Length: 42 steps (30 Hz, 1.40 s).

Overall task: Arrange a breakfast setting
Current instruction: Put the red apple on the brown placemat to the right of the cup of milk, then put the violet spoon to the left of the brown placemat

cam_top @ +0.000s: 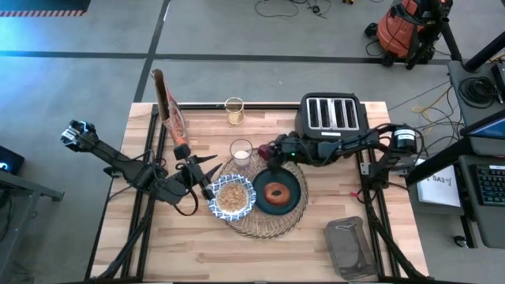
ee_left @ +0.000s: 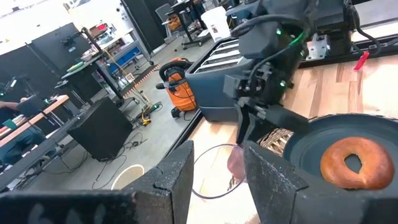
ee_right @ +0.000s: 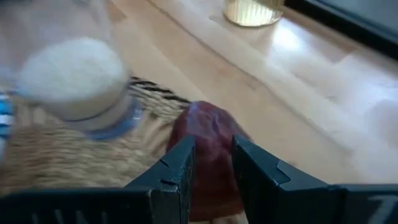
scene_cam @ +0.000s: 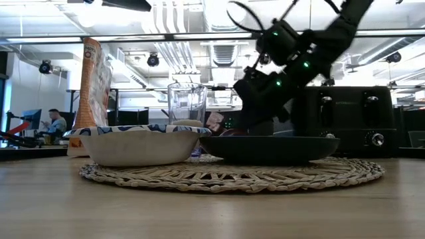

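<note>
High view: the right gripper sits at the far rim of the plate, which holds the bagel and shares the placemat with the bowl. In the right wrist view its fingers are narrowly parted around the red fruit, which sits just beside the glass; firm grasp cannot be confirmed. Left gripper, beside the bowl, is parted and empty. Risk, in my judgement: the fruit rolls off the plate rim, or the wrist knocks the glass.

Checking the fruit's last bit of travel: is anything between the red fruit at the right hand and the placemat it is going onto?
Nothing visible. The right hand has the red fruit right at the placemat edge, beside the glass and the dark plate.
</note>
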Motion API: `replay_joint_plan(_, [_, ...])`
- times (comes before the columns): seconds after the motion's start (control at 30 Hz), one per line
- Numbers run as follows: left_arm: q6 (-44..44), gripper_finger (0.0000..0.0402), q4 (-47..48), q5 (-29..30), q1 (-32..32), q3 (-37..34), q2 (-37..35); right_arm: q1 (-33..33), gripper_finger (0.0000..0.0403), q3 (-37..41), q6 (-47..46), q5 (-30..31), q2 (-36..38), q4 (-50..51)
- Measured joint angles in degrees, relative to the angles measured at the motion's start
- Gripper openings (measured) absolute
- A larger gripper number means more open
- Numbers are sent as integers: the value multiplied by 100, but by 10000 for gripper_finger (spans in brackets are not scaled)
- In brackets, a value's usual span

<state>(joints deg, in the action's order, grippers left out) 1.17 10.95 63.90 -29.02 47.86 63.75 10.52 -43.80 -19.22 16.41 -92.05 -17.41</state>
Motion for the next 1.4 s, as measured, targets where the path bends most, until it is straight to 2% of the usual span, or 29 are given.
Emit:
replay_joint_plan(0.1, [43,123,64,-4,-8,0,0,1,95,-418,55,181,45,1017])
replay_joint_plan(0.2, [158,123,188,-8,-8,0,0,-2,95,-699,225,198,94,1625])
replay_joint_plan(0.37, [322,123,375,-8,-8,0,0,36,93,-1029,557,291,110,1954])
replay_joint_plan(0.5, [344,123,370,-8,-8,0,0,153,93,-1131,707,703,110,2112])
replay_joint_plan(0.7, [391,123,366,-7,-8,0,2,211,92,-1070,839,727,33,2089])
replay_joint_plan(1.0, [413,123,364,-6,-8,0,2,120,92,-1151,674,582,-333,2185])
replay_joint_plan(1.2, [433,123,366,-4,-8,0,2,61,90,-1186,531,-169,-334,2210])
replay_joint_plan(1.4, [433,123,366,-4,-8,0,2,13,90,-1186,572,-344,-289,2204])
